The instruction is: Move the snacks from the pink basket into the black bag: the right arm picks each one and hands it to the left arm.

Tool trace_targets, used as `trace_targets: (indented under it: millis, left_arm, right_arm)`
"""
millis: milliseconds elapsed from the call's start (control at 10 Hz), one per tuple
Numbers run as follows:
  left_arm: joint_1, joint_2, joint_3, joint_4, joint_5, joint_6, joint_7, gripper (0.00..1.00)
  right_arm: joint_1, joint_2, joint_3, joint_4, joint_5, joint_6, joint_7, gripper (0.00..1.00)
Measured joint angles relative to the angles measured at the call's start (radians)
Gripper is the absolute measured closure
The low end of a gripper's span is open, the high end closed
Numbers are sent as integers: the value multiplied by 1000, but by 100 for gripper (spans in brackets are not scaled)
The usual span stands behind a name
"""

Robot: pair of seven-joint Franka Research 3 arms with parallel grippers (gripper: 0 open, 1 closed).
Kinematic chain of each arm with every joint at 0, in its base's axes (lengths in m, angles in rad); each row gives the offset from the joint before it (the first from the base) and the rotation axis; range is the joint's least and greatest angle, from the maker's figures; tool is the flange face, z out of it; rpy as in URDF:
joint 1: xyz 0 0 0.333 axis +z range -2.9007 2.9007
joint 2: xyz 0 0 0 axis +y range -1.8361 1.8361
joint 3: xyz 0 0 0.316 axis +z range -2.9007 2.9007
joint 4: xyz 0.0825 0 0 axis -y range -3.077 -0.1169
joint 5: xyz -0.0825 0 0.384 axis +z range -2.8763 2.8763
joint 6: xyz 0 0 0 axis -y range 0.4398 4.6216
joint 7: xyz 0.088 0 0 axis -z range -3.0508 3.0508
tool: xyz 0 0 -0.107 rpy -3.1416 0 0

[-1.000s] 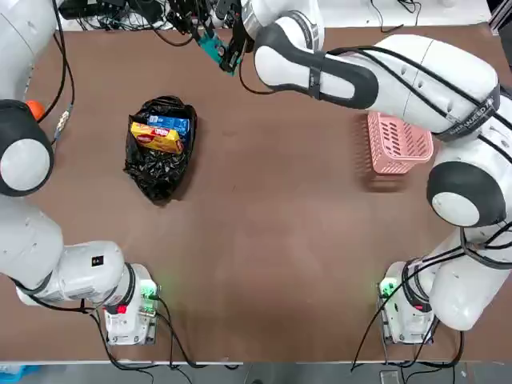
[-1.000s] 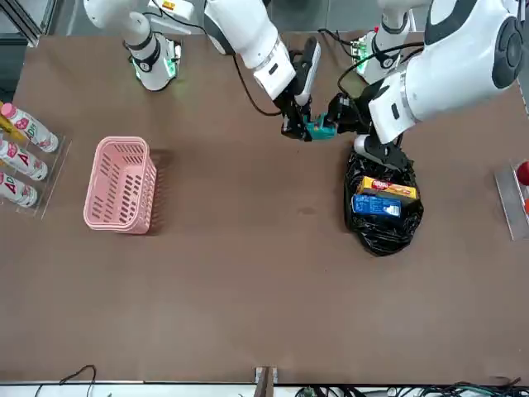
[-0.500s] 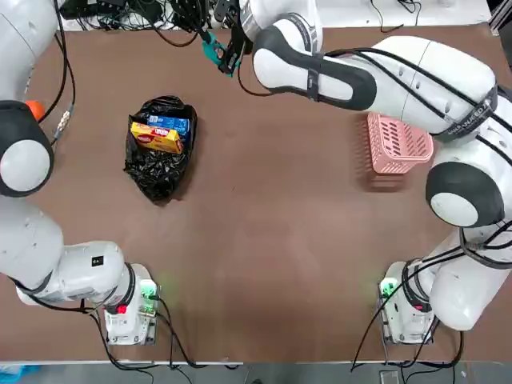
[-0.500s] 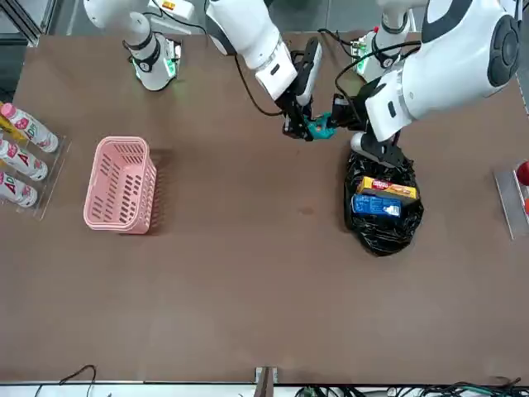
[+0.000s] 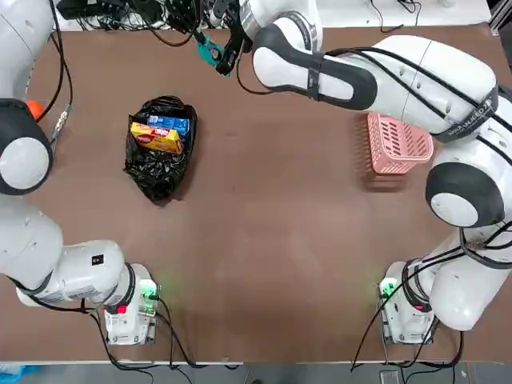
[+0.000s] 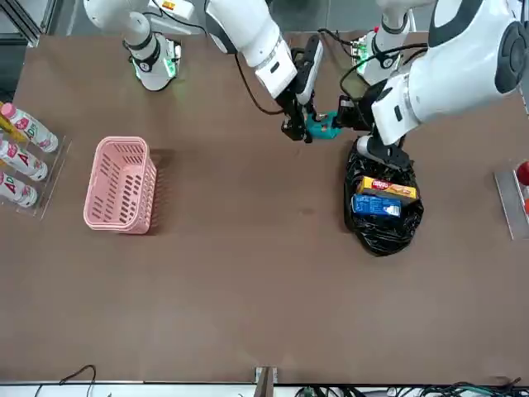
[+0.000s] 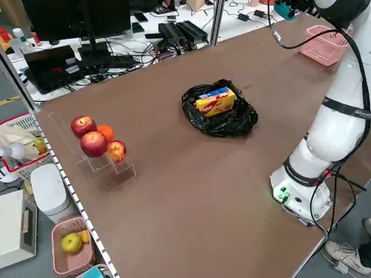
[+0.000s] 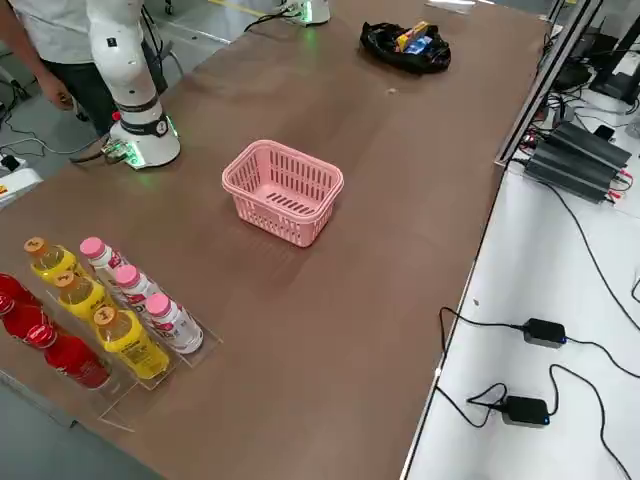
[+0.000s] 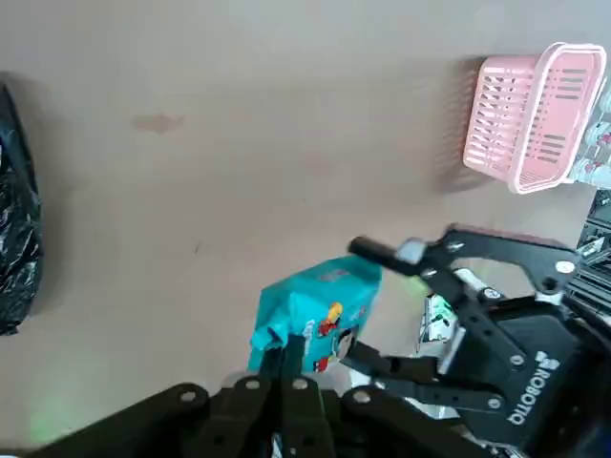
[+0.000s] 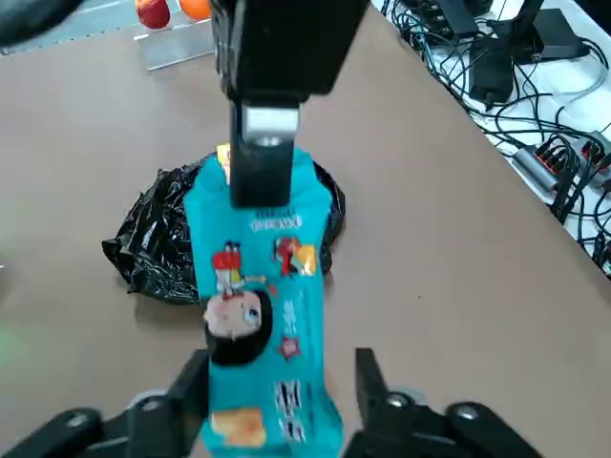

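Note:
A small teal soft packet hangs in the air over the table's far side, between the two grippers. My left gripper (image 6: 335, 124) is shut on one end of it (image 9: 315, 305). My right gripper (image 10: 279, 363) stands open around the other end, with a gap beside one finger (image 10: 368, 382). The black bag (image 5: 160, 152) lies left of centre, with a yellow-orange pack (image 5: 156, 138) and a blue pack (image 5: 170, 122) in it. The pink basket (image 5: 398, 144) stands at the right and looks empty (image 8: 283, 190).
Drink bottles (image 8: 100, 310) stand in a clear rack beyond the basket at the right edge. Apples and an orange (image 7: 93, 139) sit on a stand at the left edge. Cables run along the far edge. A person (image 8: 40, 50) stands near the right arm's base.
My right gripper's fingers have spread apart from the teal packet while my left gripper has shut on it. My left gripper drifted slightly.

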Motion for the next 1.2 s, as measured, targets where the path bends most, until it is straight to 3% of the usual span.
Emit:
trace_targets:
  millis: [100, 300, 500, 700, 1000, 1200]
  left_arm:
    - [11, 0, 1, 0, 0, -8, 1, 99]
    - [14, 0, 2, 0, 1, -12, 1, 99]
    - [33, 0, 3, -2, 65, -55, 1, 99]
    - [123, 1, 6, -29, 101, -85, 39, 99]
    - [275, 22, 11, -120, 178, -92, 124, 99]
    - [328, 71, 13, -193, 274, -90, 148, 99]
  right_arm:
    - [0, 0, 0, 2, 0, 0, 6, 27]
    - [0, 0, 0, 4, 0, 0, 13, 1]
    - [0, 0, -1, 6, 0, 0, 18, 0]
    - [0, 0, -7, 7, 0, -1, 26, 0]
    - [-6, 0, -18, 8, 0, -8, 55, 0]
    - [-33, -1, -24, 8, 1, -33, 82, 0]
